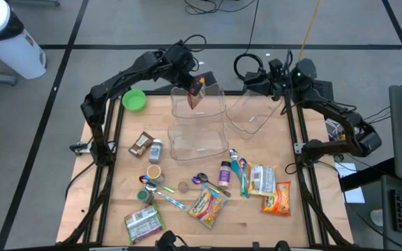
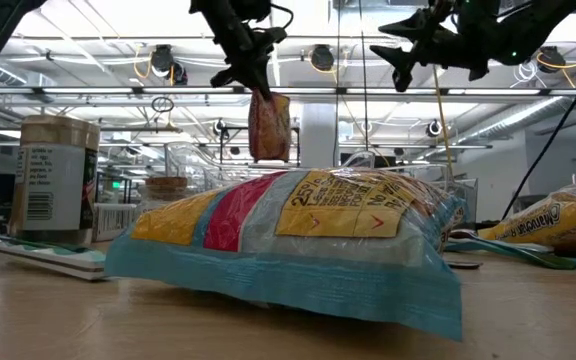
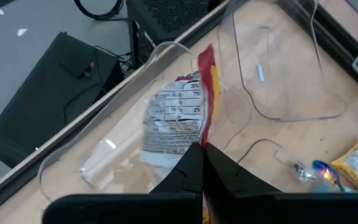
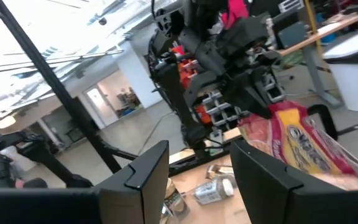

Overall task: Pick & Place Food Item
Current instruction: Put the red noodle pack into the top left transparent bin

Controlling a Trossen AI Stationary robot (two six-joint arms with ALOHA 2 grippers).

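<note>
A red and yellow snack packet (image 1: 197, 93) with a printed label on its back (image 3: 176, 118) hangs from my left gripper (image 1: 195, 79), which is shut on it. It hangs over the far clear container (image 1: 219, 104) at the table's far middle. In the low view the packet (image 2: 270, 125) is well above the table. My right gripper (image 1: 251, 84) stands open and high at the far right, above another clear container (image 1: 257, 115). Nothing is between its fingers (image 4: 201, 186). My left gripper pinches the packet's upper end (image 3: 196, 144) between its two fingers. The fingers slant down at it from the table's left. The packet hangs upright below them (image 2: 268, 130), clear of the container and the table.
A third clear container (image 1: 197, 139) stands nearer the middle, and a green bowl (image 1: 134, 100) at the far left. Food packets (image 1: 208, 206) (image 1: 276, 197) (image 1: 144, 223), small jars (image 1: 155, 150) and spoons (image 1: 243, 174) lie over the near half. A large packet (image 2: 298, 240) fills the low view.
</note>
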